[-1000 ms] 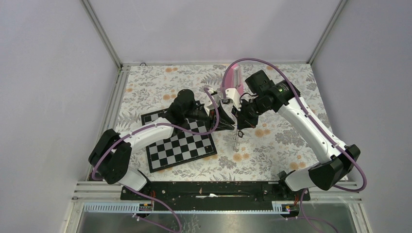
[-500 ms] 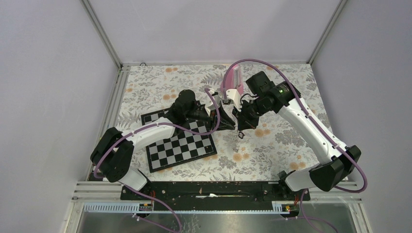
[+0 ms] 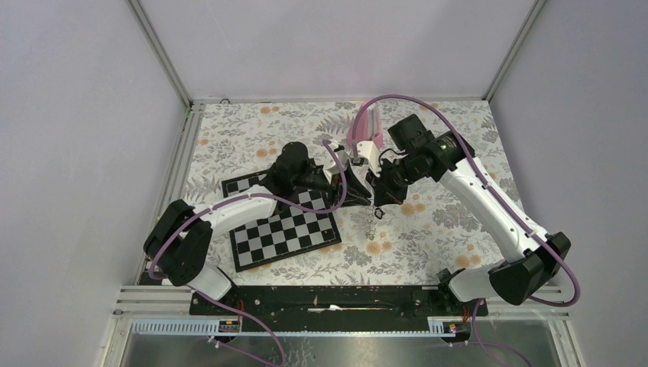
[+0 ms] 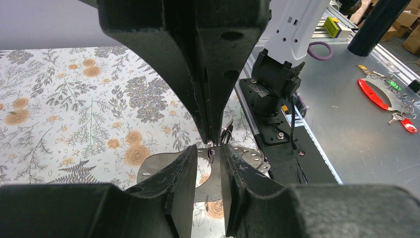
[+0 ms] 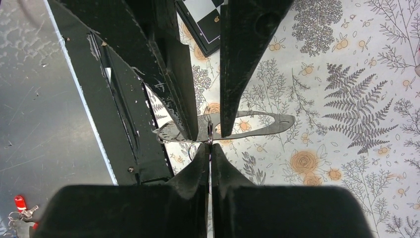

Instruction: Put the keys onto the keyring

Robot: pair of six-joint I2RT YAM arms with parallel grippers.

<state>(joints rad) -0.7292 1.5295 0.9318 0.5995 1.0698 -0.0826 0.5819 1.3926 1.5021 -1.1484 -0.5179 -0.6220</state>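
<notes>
The two arms meet in the air above the middle of the table (image 3: 428, 229), just off the far right corner of the chessboard (image 3: 283, 225) and in front of the pink metronome (image 3: 365, 128). The right claw (image 5: 210, 148) is pressed tight together on a thin sliver of metal seen edge-on, which I take to be the silver key (image 5: 210, 133). A small part of it stands out past the fingertips. The left claw (image 4: 210, 151) faces it with its fingers apart, one on each side of that sliver, and daylight shows in both gaps. Whether those fingers also press on something pale I cannot tell. A faint pale curve (image 5: 192, 151) by the left claw's finger may be the keyring, but it is too thin to be sure. From above, a tiny thing dangles just under the claws. I cannot make out the red key among them.

The key should be light, stiff and smooth. Pinched by its flat it will likely swivel or slide out if nudged sideways. The best hold is flat across the head, leaving the hole free. The keyring, being a stiff metal loop, will probably swivel away from a push. It wants gripping close to its opening, so the end stays put while the key is fed on.
</notes>
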